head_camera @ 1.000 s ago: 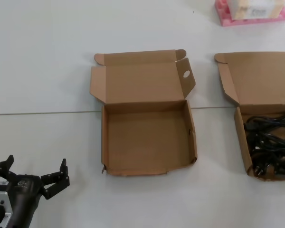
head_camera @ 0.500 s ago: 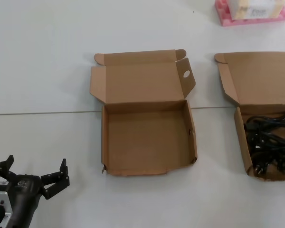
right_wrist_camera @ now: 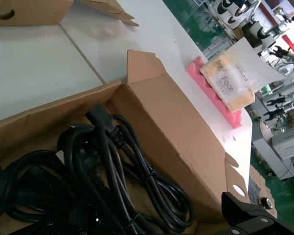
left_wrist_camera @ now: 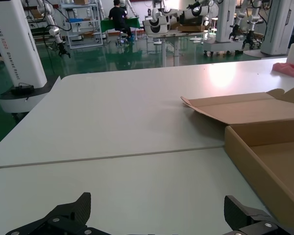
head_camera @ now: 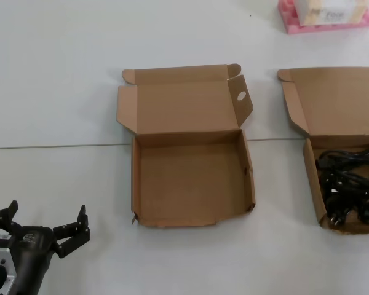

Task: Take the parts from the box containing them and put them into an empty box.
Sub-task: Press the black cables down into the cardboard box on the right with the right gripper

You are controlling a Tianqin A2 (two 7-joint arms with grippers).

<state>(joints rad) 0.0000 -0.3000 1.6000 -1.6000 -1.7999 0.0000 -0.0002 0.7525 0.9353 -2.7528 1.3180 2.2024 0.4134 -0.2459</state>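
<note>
Altogether two open cardboard boxes sit on the surface (head_camera: pixel 61 80): the empty box (head_camera: pixel 190 178) at centre, the box containing them (head_camera: pixel 341 147) to its right, holding the parts (head_camera: pixel 350 184), tangled beyond counting. Left tool (head_camera: pixel 46 230) spread, parked near-left; right tool (right_wrist_camera: pixel 250 218): cannot tell

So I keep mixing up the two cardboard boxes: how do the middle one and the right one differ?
The middle box has a bare floor; the right box holds black cables. The middle box's lid flap has a round hole; the right box's flap in the head view shows none. The middle box sits fully in the head view; the right box runs off its edge. Both are shallow brown mailers with lids open.
</note>
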